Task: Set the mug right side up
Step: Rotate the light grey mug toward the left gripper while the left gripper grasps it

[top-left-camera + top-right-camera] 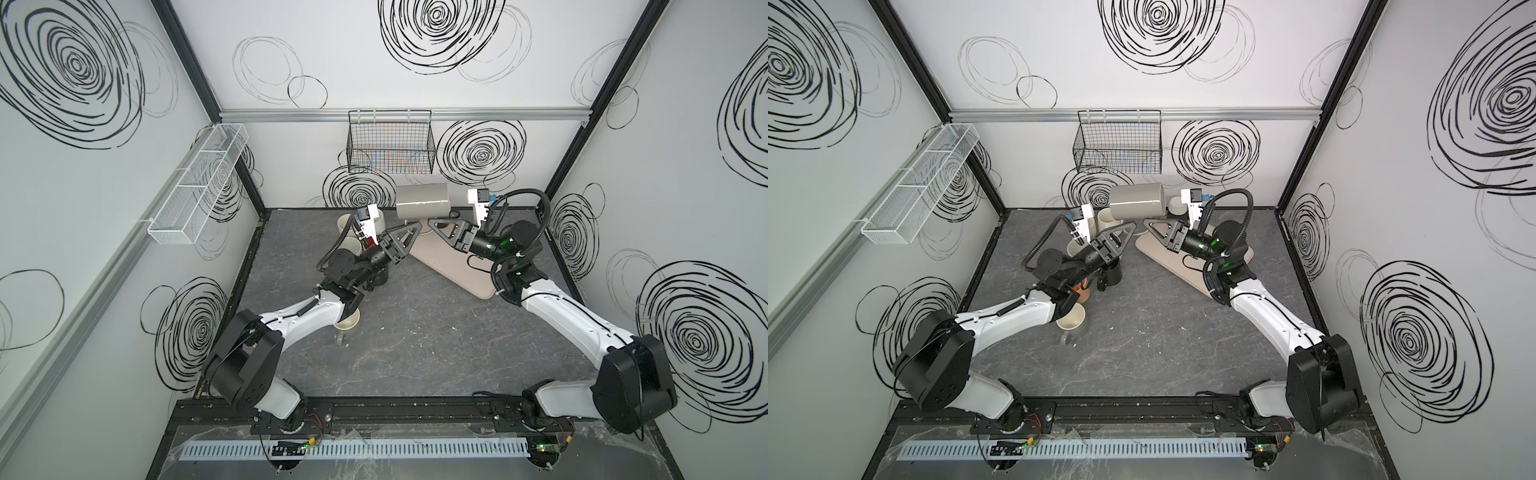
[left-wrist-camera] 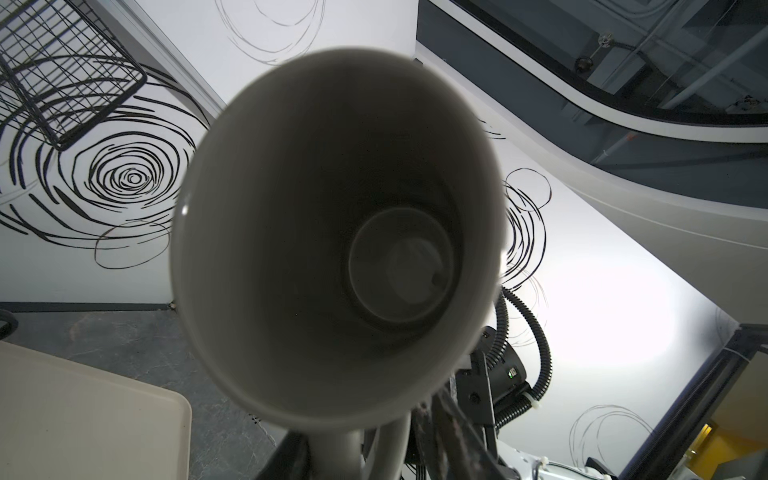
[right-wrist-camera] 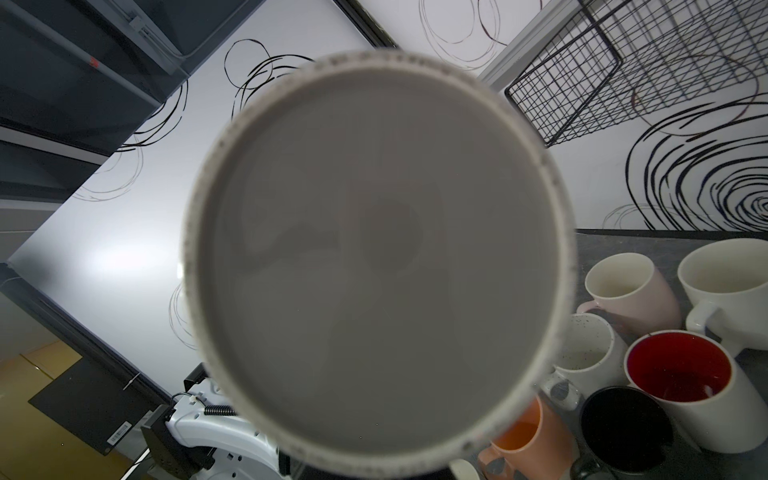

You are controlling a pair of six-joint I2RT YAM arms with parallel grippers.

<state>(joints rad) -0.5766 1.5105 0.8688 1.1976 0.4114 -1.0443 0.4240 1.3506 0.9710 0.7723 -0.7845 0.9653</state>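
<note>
White swirl-scribbled walls, dark marbled bench [image 1: 415, 332]. Grey mug [image 1: 423, 201] is aloft on its side at far centre: mouth left, speckle-rimmed base right, handle underneath. Right pincer [image 1: 432, 223] is clamped tight at its base end, carrying it. Left pincer [image 1: 417, 225] sits under the mouth end; gap and grip can't tell. Beige tray [image 1: 449, 266] lies right of centre. A cluster of upright mugs [image 3: 681, 374] stands far left. Black wire basket [image 1: 390, 143] hangs on the far wall, contents unclear.

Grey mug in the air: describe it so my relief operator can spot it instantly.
Find the black wire basket on the back wall; just below it, clear of the table, is the grey mug. Unlike the mugs standing upright on the left, it lies on its side in mid-air.
</note>
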